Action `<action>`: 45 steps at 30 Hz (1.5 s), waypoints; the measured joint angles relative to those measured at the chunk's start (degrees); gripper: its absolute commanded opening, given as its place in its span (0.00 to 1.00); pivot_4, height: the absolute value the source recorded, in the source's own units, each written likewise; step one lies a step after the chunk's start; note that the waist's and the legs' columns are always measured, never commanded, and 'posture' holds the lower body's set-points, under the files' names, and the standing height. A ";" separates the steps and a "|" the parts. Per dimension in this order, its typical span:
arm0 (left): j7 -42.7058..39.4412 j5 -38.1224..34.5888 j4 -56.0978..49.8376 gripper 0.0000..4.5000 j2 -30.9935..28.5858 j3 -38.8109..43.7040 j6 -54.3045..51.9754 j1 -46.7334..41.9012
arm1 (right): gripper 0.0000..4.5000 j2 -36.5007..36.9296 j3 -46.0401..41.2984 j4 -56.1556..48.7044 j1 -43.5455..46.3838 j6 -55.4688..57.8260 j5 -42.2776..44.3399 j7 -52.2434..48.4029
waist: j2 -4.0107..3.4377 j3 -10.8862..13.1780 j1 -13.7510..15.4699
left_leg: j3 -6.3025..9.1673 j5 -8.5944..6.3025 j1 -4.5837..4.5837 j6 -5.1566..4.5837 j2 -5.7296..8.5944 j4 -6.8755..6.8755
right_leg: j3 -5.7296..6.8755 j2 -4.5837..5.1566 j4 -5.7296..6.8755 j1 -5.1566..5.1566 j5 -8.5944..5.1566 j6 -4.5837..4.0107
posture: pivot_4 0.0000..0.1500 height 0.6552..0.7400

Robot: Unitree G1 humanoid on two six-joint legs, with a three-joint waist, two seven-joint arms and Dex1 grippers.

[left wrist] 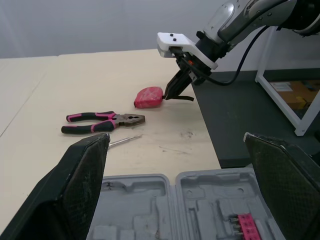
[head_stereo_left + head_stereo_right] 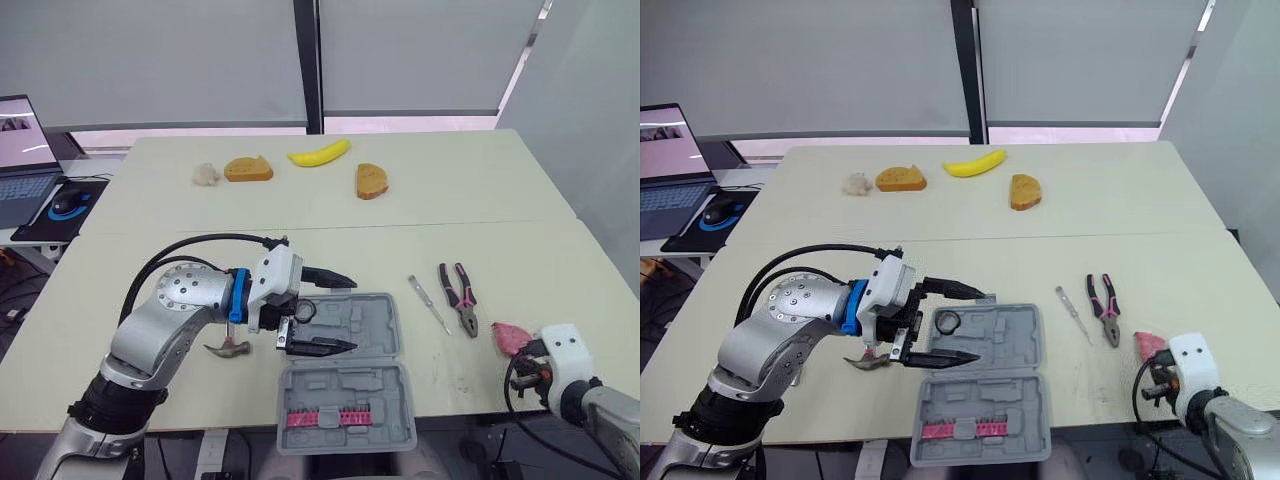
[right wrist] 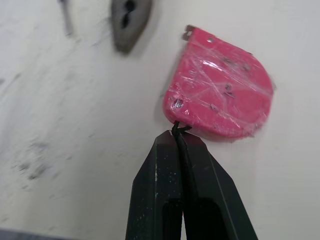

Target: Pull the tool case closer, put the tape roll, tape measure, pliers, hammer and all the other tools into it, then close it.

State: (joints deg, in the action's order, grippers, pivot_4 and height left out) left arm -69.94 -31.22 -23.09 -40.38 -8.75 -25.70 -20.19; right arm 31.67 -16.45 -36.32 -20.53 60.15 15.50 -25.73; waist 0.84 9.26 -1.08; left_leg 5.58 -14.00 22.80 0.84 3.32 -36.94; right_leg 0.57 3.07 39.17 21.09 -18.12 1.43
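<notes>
Right gripper closed, pinching cord of tape measure; its body lies just past the tips, at table's right front edge. Left gripper open over case.

Cream tables pushed together — grey blinds behind, laptop far left.

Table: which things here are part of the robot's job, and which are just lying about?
Job: tool case, hammer, pliers, screwdriver, tape measure.
Lying about: banana, bread slices, white lump, laptop, mouse.
</notes>
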 measured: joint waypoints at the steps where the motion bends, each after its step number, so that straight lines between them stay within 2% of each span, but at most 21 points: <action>1: -0.75 -0.16 -0.10 1.00 -0.60 0.00 -0.02 0.39 | 0.00 0.12 1.36 -0.81 -0.24 0.39 0.85 -0.55 | 0.00 0.00 -0.07 | 0.00 0.00 0.00 0.00 0.00 0.00 | 0.00 0.00 0.00 0.00 0.00 0.00 | 1.00 1.00; 10: -2.54 -0.19 -2.07 1.00 -3.11 0.03 0.06 3.47 | 0.00 2.42 6.32 -1.78 3.06 1.66 3.82 -2.57 | 0.00 0.00 -0.06 | 0.02 0.00 0.02 0.00 0.01 0.01 | 0.02 0.00 -0.05 0.00 0.00 0.00 | 1.00 1.00; 20: -3.13 -0.20 -4.65 1.00 -5.87 1.43 0.64 9.53 | 0.00 4.56 13.32 -5.20 1.92 3.34 7.23 -4.59 | 0.01 0.01 0.08 | 0.05 -0.01 0.01 -0.01 -0.01 0.01 | 0.04 0.00 -0.07 0.01 0.00 0.00 | 1.00 1.00; 28: -3.69 -0.21 -5.65 1.00 -7.88 2.30 1.67 12.35 | 0.00 9.02 20.13 -5.17 5.67 -0.15 5.85 -5.03 | 0.01 0.01 0.15 | 0.05 -0.01 0.02 0.00 0.01 0.01 | 0.04 0.02 -0.11 -0.01 0.00 0.01 | 1.00 1.00; 41: -5.21 -0.04 -5.64 1.00 -8.93 2.28 3.70 14.63 | 0.00 17.23 24.14 -5.48 0.78 -5.77 3.53 -7.93 | 0.03 0.02 0.79 | 0.05 -0.01 0.02 0.00 -0.01 0.01 | 0.06 0.01 -0.11 0.00 -0.01 0.01 | 1.00 1.00; 45: -5.88 0.11 -5.58 1.00 -9.00 2.25 4.11 14.62 | 0.00 17.29 24.58 -5.44 0.82 -7.16 2.90 -7.94 | 0.04 0.02 0.81 | 0.05 0.00 0.02 0.00 -0.01 0.00 | 0.07 0.01 -0.11 -0.01 -0.01 0.01 | 1.00 1.00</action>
State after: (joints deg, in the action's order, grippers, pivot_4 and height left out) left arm -75.82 -31.11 -28.67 -49.38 -6.50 -21.59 -5.57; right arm 48.95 8.13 -41.76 -19.71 52.99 18.41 -33.67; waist 0.88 9.28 -0.27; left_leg 5.63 -14.01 22.83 0.84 3.31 -36.93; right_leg 0.64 3.08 39.06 21.07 -18.12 1.44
